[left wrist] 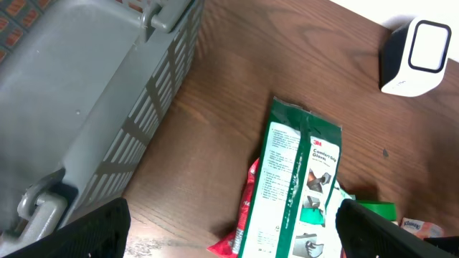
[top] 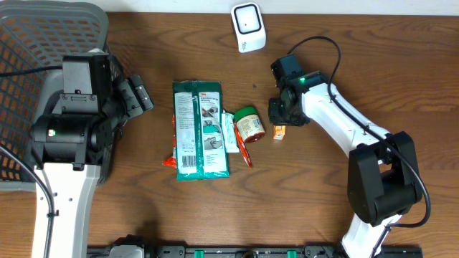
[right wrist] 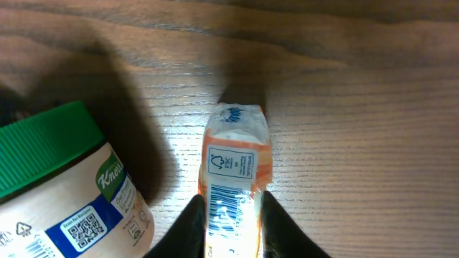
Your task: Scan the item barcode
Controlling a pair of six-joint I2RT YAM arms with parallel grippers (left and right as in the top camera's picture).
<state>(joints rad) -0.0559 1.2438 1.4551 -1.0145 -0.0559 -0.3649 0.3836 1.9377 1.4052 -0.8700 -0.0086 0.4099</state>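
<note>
On R wrist only: packet point(right wrist: 237, 154) barcode point(right wrist: 224, 208)

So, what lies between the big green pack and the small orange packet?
In the overhead view: thin sachets next to the pack, then a green-lidded jar just short of the packet.

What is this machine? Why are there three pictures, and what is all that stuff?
It is a robot with two arms, each ending in a two-finger gripper. One picture looks down from above the table; the other two come from cameras on the wrists. On the table lie a green packet, a jar, a small orange pack and a white scanner, with a grey basket at the left. The left gripper is open and holds nothing. The right gripper is part open, with its fingers on either side of the orange pack, not gripping it yet.
</note>
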